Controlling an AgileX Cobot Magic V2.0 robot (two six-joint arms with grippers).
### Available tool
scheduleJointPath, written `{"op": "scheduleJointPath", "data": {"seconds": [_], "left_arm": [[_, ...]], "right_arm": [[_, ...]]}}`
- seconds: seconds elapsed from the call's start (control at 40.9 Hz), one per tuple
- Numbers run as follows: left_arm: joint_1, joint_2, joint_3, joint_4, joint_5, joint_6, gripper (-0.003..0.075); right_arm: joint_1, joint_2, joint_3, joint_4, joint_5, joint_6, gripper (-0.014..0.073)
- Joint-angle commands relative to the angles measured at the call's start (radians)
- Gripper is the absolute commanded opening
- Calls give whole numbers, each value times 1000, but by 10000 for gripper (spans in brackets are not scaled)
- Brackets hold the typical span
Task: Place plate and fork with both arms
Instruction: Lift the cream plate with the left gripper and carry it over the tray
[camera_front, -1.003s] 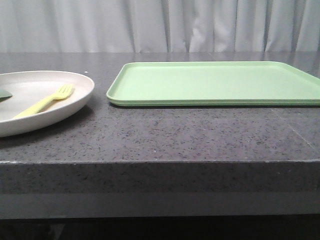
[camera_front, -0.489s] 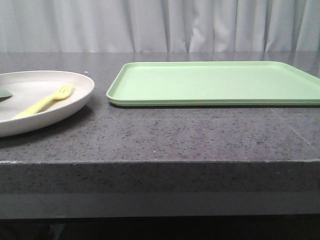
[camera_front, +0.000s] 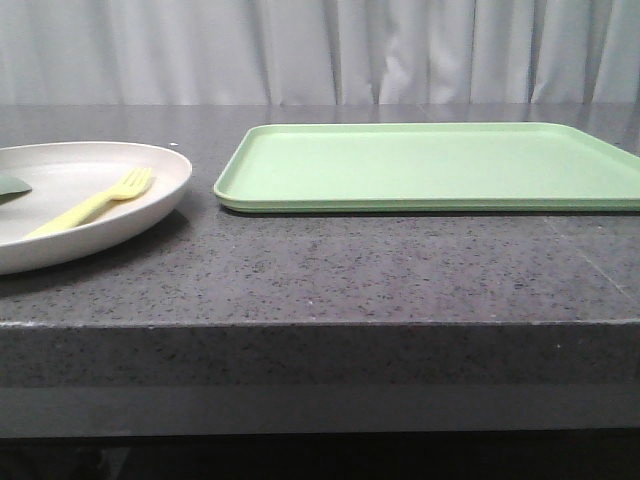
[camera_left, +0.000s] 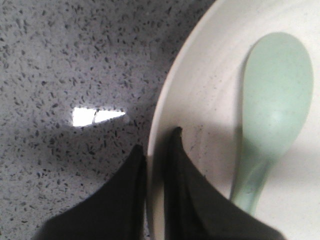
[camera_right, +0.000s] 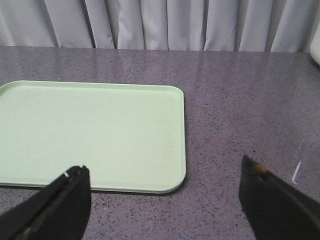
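Observation:
The off-white plate (camera_front: 165, 190) sits at the left of the dark stone table. The pale yellow fork (camera_front: 95, 203) lies in it, tines toward the back. My left gripper (camera_left: 156, 145) is shut on the plate's rim (camera_left: 167, 107), one finger outside it and one inside. My right gripper (camera_right: 162, 167) is open and empty above the table, near a corner of the green tray (camera_right: 90, 130). Neither gripper shows in the front view, and the fork is out of both wrist views.
A small teal-green spoon-like piece (camera_left: 275, 110) lies in the plate next to my left fingers; its tip also shows in the front view (camera_front: 12, 185). The light green rectangular tray (camera_front: 430, 165) lies at the middle and right. A grey curtain hangs behind the table.
The plate, with the fork and the teal piece in it, has shifted slightly to the right. The tray has not moved.

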Motion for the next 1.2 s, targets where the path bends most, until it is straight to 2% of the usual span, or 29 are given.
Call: {"op": "scheduleJointPath", "data": {"seconds": [0.0, 0.22, 0.587, 0.758, 0.929, 1.174], "left_arm": [[1, -37, -23, 9, 1, 15, -18], [59, -73, -24, -84, -10, 76, -18], [241, -117, -24, -475, -20, 292, -18], [291, -137, -24, -620, -13, 362, -18], [267, -138, -52, -670, -25, 364, -18], [98, -75, -190, -661, -66, 260, -18]], "right_arm": [[-2, 12, -36, -8, -77, -9, 624], [-2, 12, -36, -8, -77, -9, 624], [-2, 12, -36, -8, -77, -9, 624], [-2, 12, -36, -8, -77, -9, 624], [-2, 12, -36, -8, -77, -9, 624], [-2, 12, -36, -8, -77, -9, 624]]}}
